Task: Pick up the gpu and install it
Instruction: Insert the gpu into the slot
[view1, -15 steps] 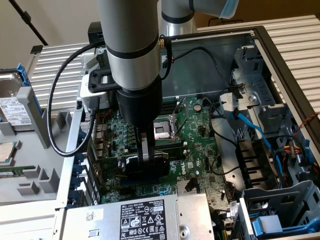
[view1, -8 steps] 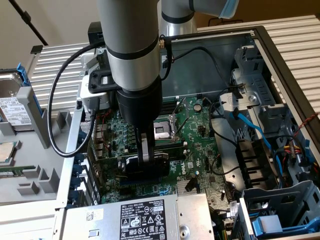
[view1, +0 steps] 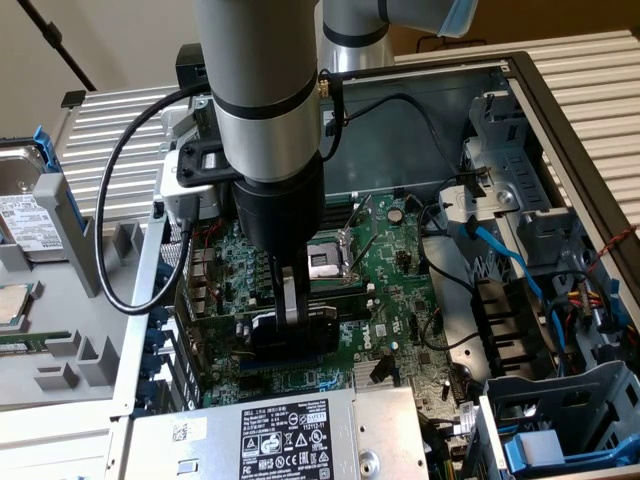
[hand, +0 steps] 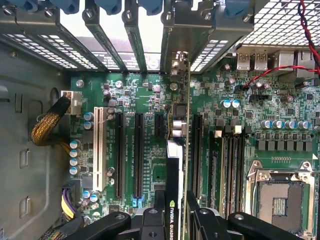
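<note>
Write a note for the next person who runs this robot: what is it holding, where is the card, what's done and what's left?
Gripper: shut on the gpu, holding it on edge by its top.
Gpu: down inside the computer case, standing over the black slots on the motherboard, its metal bracket toward the rear openings.
Done: the card is picked up and brought to the slots.
Left: I cannot tell whether it is pushed fully into a slot. The gripper has not let go.
</note>
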